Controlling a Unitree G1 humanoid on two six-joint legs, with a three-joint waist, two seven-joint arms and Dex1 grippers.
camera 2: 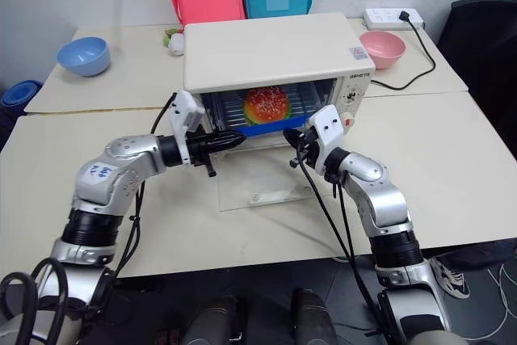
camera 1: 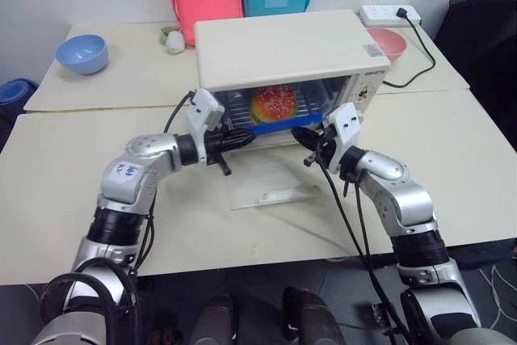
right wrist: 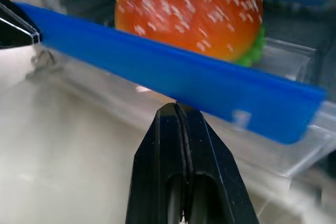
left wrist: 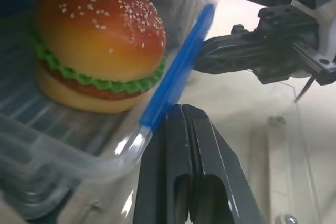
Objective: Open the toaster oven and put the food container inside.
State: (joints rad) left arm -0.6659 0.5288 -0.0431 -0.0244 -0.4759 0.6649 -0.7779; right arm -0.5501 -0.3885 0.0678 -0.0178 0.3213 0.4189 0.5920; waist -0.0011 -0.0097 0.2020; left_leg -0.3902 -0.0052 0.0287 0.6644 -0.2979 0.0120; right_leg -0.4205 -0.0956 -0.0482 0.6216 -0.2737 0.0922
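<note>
Both grippers, left [camera 1: 245, 140] and right [camera 1: 300, 136], are pinched closed and grasp nothing, their tips at the near blue-clipped edge of the container [camera 1: 279, 115]. It sits in the oven's [camera 1: 283, 50] open mouth, long axis running across the opening, above the table [camera 1: 81, 183].

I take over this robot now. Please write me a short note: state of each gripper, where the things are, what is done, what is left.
Left gripper: shut, tip at the food container's blue edge.
Right gripper: shut, tip against the same blue strip.
Toaster oven: door open, lying flat on the table.
Done: door opened, container mostly in the oven mouth.
Left: push it fully in and withdraw both arms.
</note>
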